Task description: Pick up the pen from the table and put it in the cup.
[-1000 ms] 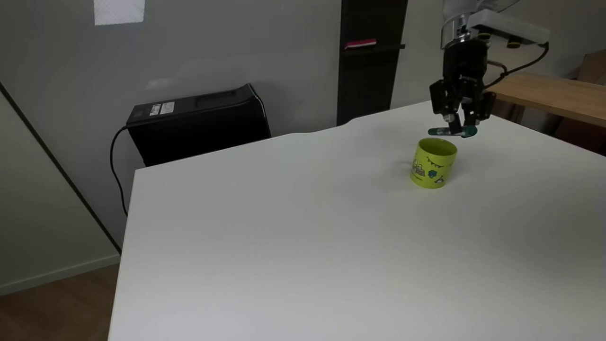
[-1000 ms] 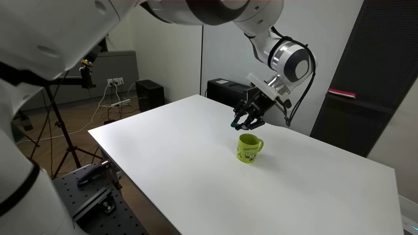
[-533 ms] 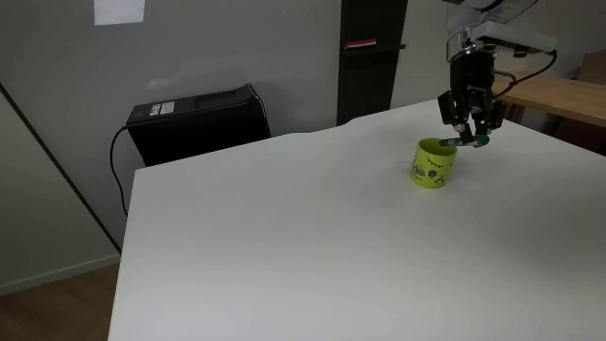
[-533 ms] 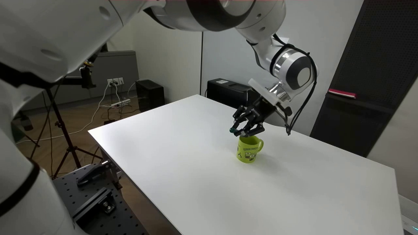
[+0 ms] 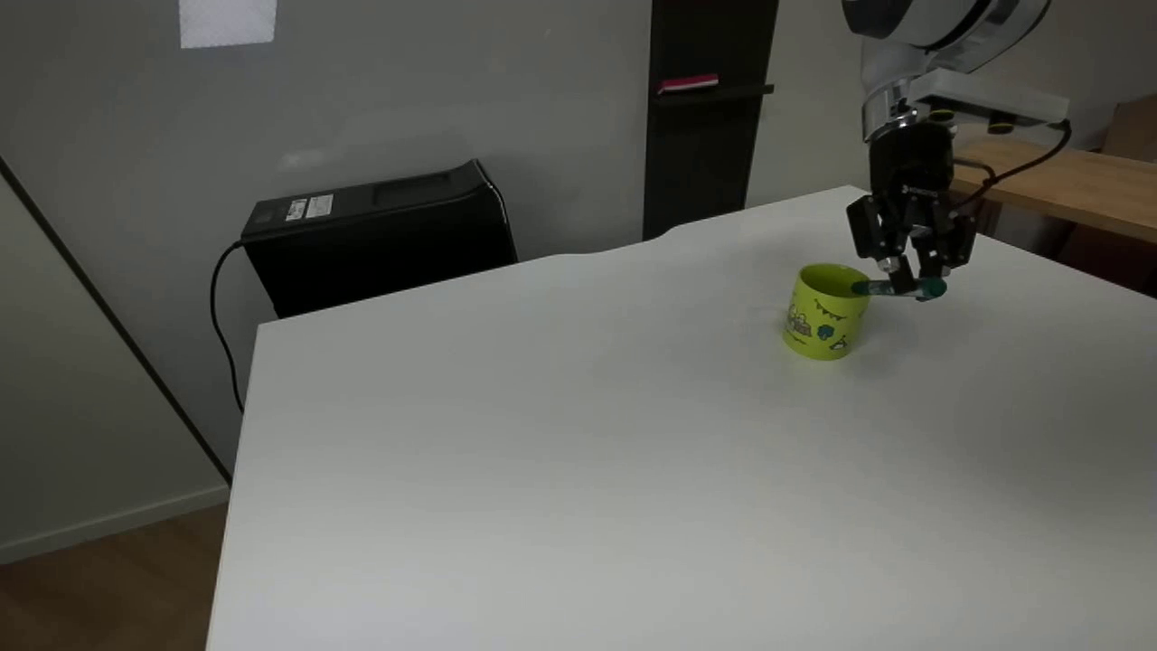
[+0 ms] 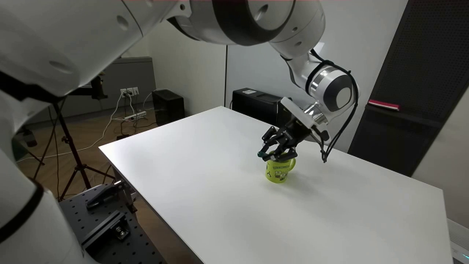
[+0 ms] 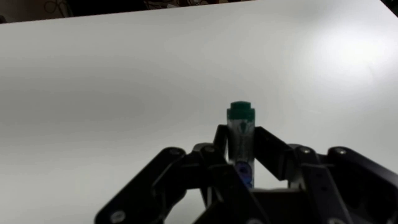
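Observation:
The pen is a marker with a green cap, a pale body and a green end. My gripper is shut on the pen and holds it nearly level above the table. The gripper and the pen's green end also show in an exterior view. In the wrist view the fingers press on both sides of the pen. The lime-green cup stands upright with its handle to the right in an exterior view. The pen and gripper overlap its rim; I cannot tell whether they touch it. The wrist view does not show the cup.
The white table fills most of the scene. A black computer case stands behind its far edge. A wooden table is at the back right. A dark perforated cabinet stands behind the table.
My gripper has moved down with the pen held, and to the right in an exterior view. The pen now overlaps the cup's rim there, having been above it. The cup has not moved.

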Controlling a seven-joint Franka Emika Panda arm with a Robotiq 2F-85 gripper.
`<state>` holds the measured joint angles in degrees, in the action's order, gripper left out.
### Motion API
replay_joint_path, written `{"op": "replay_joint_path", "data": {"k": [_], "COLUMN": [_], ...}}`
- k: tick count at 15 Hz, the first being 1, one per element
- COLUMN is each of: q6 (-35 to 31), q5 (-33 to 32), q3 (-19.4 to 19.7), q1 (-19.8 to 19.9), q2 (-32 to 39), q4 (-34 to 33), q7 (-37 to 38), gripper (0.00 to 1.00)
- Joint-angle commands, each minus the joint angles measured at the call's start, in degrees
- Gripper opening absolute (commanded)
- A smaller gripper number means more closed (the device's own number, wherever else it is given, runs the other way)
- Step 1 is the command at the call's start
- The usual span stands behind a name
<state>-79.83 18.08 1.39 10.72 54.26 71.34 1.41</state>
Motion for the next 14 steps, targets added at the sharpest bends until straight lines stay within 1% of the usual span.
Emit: {"op": "replay_joint_path", "data": {"k": [1, 8, 14], "q6": [1.24, 0.81, -2.27], "q5": [0.22, -0.10, -1.21], "q3": [0.11, -0.27, -0.24], "q1": [0.48, 0.75, 0.76], "q2": [2.00, 3.12, 2.78], "q4": [-2.80, -3.65, -7.04], "q7": [1.04, -0.86, -3.42], "gripper": [0.07, 0.07, 0.07]}}
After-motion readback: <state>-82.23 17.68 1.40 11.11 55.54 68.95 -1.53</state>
